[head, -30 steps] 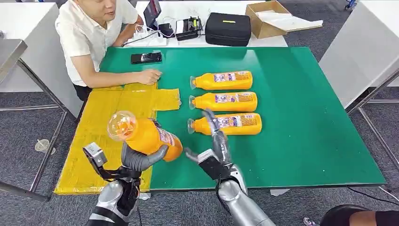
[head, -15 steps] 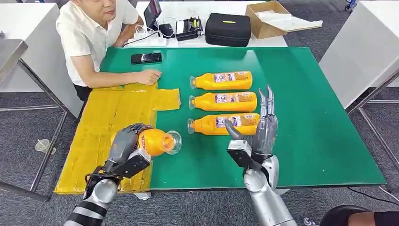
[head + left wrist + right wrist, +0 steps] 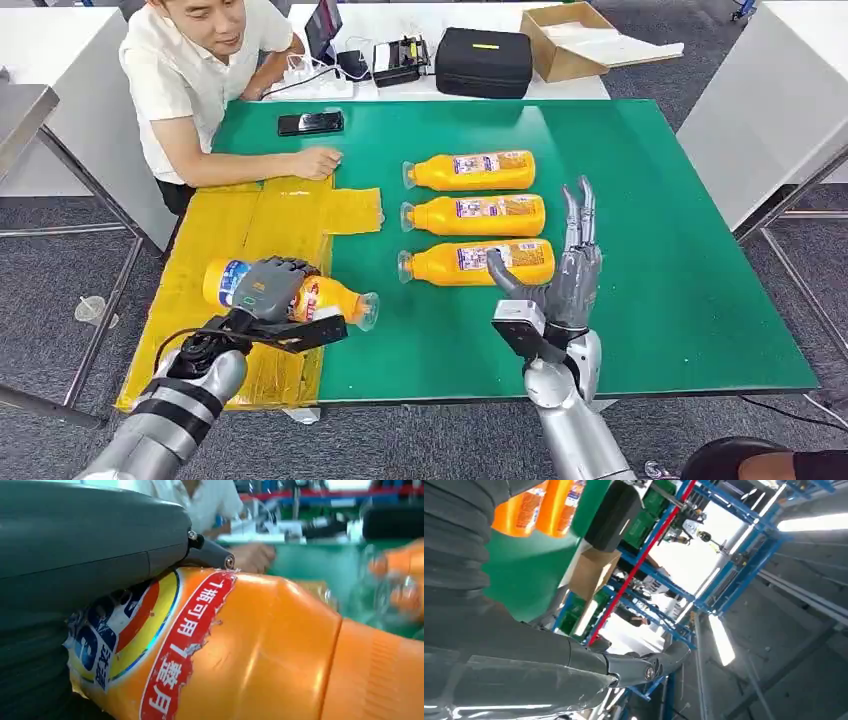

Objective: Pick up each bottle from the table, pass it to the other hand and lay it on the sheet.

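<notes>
Bottle [image 3: 300, 292] lies on its side in the left hand [image 3: 265, 288], fingers wrapped over its label, across the yellow sheet's [image 3: 220, 250] right edge, cap end over green surface [image 3: 660, 290]. Right hand [image 3: 560, 290] stands upright, fingers spread, holding nothing, beside three bottles [image 3: 475, 215] in a row. Open green lies beyond.

Head view looks down from high at green table [image 3: 650, 250]. Left wrist view sits very close to orange bottle [image 3: 260, 650]. Right wrist view tilts up toward ceiling; both wrist views share table.
</notes>
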Motion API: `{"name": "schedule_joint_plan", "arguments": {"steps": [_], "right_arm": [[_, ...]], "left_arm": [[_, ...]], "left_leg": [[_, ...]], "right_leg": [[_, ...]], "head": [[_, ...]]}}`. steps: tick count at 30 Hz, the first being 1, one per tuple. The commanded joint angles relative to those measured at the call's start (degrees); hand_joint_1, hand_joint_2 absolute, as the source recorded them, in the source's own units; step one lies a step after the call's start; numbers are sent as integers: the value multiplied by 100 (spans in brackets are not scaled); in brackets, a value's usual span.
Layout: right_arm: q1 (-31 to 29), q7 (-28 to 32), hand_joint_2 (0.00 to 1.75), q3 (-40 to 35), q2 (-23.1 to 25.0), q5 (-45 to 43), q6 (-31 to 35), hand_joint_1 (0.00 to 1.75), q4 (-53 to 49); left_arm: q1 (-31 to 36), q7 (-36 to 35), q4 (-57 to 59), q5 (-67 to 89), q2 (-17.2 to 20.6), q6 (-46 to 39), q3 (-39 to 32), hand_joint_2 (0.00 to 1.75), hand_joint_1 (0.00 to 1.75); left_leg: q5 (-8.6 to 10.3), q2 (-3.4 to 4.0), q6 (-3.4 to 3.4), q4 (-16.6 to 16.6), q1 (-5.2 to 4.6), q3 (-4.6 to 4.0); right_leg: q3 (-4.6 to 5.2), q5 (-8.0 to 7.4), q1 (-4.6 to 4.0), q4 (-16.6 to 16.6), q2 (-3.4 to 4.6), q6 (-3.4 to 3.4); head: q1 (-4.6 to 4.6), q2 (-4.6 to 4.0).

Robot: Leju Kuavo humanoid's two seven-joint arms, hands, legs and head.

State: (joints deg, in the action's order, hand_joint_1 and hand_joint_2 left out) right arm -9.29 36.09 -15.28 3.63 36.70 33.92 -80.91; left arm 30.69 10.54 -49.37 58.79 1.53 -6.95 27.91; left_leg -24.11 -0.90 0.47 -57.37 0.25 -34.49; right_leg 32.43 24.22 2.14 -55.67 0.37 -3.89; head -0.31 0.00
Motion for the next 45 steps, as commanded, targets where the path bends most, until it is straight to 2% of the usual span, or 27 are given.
{"name": "schedule_joint_plan", "arguments": {"steps": [1, 7, 13, 14, 15, 16, 29, 37, 41, 45], "right_arm": [[-326, 55, 175, -323, -105, -121, -6, 0, 298], [-429, 147, 175, -363, -87, -395, -186, 0, 482], [-485, 193, 175, -426, -32, -543, -343, 0, 606], [-481, 196, 175, -428, -39, -578, -389, 0, 628], [-481, 211, 175, -428, -48, -594, -402, 0, 645], [-476, 227, 175, -419, -46, -627, -408, 0, 644], [-620, 391, 175, -324, -70, -966, -737, 0, 949], [-549, 391, 175, -334, -159, -959, -699, 0, 922], [-597, 372, 175, -397, -256, -576, -523, 0, 1044], [-613, 375, 175, -393, -258, -575, -531, 0, 1084]], "left_arm": [[861, 171, 1748, -262, -208, 175, 288, 175, 175], [965, 223, 2040, -717, -245, 635, 102, 175, 175], [1274, -90, 2476, -790, -351, 878, 195, 175, 175], [1313, -134, 2506, -807, -361, 943, 199, 175, 145], [1351, -184, 2542, -887, -366, 1066, 163, 175, 54], [1364, -196, 2548, -929, -362, 1116, 148, 175, 0], [1896, 38, 2570, -1204, -76, 2351, 605, 175, 0], [1737, 182, 2161, -1548, -23, 1912, 654, 175, 0], [1621, 415, 1671, -1953, 33, 1682, 576, 175, 0], [1592, 414, 1585, -1981, 55, 1686, 581, 175, 0]], "left_leg": [[-2, 4, 0, -4, 5, 4], [-2, 6, -1, -4, 4, -2], [-4, 11, -3, -8, 12, 0], [0, 7, -3, -6, 8, -4], [-2, 10, -4, -10, 13, -1], [-2, 12, -5, -8, 14, 0], [3, 10, -7, -10, 13, -10], [-1, 10, -7, -11, 17, -5], [6, 1, -6, -6, 8, -13], [4, 5, -6, -4, 8, -9]], "right_leg": [[-8, 1, -8, 2, -4, 16], [-1, 1, -6, 0, -1, 13], [-7, -2, -16, 2, 1, 23], [-1, -2, -12, 1, -1, 17], [-5, -1, -18, 0, -1, 25], [-6, -2, -19, 2, 0, 27], [3, -4, -17, -6, 3, 18], [-4, -1, -23, -3, 0, 25], [7, -2, -11, -4, -4, 12], [3, -2, -12, -2, 0, 14]], "head": [[0, 0], [-2, 0], [-2, 0], [-2, 0], [-2, 0], [-2, 0], [-2, 0], [0, 0], [-2, 0], [-2, 0]]}}
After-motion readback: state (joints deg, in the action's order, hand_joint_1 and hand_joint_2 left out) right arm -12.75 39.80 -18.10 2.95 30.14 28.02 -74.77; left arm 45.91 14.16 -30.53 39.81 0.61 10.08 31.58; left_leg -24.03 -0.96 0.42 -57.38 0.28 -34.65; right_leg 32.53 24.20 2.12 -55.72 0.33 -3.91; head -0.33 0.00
